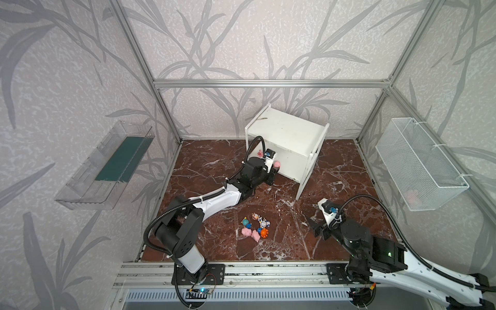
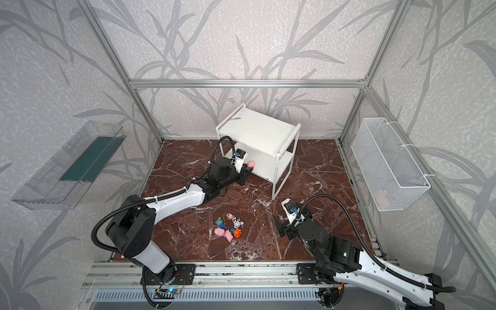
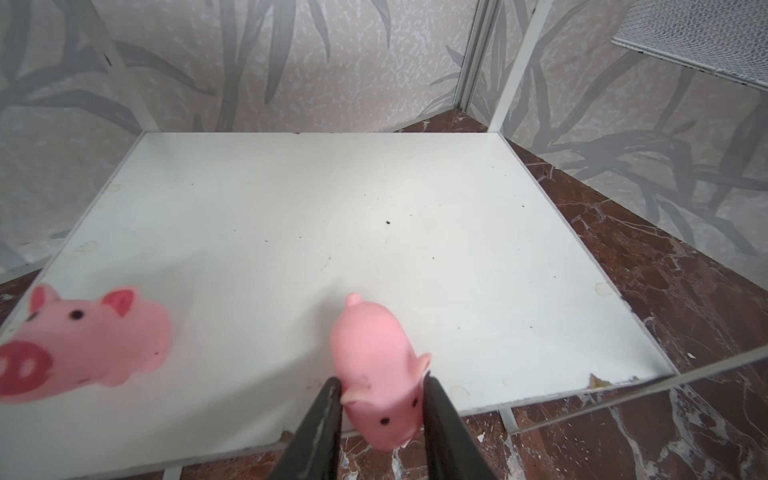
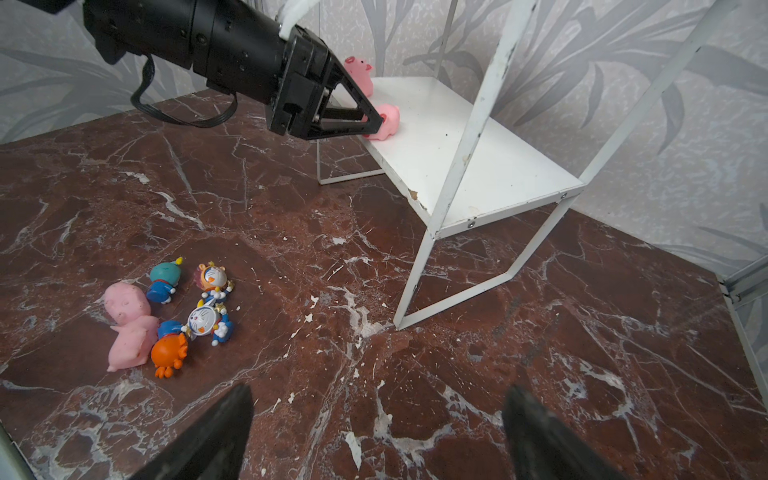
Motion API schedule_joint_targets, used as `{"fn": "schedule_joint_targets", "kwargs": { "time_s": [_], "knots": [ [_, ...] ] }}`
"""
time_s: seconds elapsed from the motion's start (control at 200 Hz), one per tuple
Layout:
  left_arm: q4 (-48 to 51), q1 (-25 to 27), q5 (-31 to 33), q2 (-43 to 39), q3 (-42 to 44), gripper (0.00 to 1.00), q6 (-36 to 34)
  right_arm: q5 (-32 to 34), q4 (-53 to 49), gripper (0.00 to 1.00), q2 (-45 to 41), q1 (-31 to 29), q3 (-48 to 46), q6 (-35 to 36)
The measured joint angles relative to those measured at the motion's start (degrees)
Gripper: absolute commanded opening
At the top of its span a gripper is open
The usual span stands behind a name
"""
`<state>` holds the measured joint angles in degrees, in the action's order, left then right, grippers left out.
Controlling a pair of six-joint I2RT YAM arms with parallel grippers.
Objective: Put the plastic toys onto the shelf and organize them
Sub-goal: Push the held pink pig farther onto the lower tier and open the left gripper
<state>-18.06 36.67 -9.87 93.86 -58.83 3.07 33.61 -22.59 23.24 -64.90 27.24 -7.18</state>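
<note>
Left gripper [image 3: 382,384]: the jaws pinch the head of one pig [image 3: 374,345], one jaw on each cheek.
Pig place: on the lower board [image 3: 332,208] of the shelf [image 1: 287,131], at its near left edge; the snout seems to reach a little over this edge.
Pig axis: the tail points far into the shelf and the snout points back to the wrist, so the long axis lies in line with the jaws and the grip goes across the narrow width.
Second pig [image 3: 91,336]: on the same board, left of the held one, apart from it and not touching.
Room: the board is bare far and right of the held pig, so I judge there is space to push it deeper before letting go. The upper board [image 2: 257,128] hangs over it, and it carries no toy.
Surface: flat, smooth, white, chipped at the near edge. A round pig set so close to the edge may tip off.
Right gripper [image 4: 379,392]: jaws spread, nothing between them, above the floor [image 4: 457,374] at near right, well apart from the shelf.
Pile [image 4: 183,316]: two pigs and four figurines on the floor, near centre, between the arms.
Nearer arm: the left for the shelf. The right is free and stands just right of the pile.
</note>
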Motion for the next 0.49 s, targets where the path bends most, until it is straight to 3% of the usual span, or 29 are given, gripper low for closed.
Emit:
{"fn": "schedule_joint_targets", "kwargs": {
  "time_s": [0.495],
  "knots": [
    [-0.9, 4.37, -3.78, 0.59, -0.07, 0.33, 0.59, 1.14, -1.97, 0.93, -3.28, 0.0, -0.76, -1.2]
  ]
}}
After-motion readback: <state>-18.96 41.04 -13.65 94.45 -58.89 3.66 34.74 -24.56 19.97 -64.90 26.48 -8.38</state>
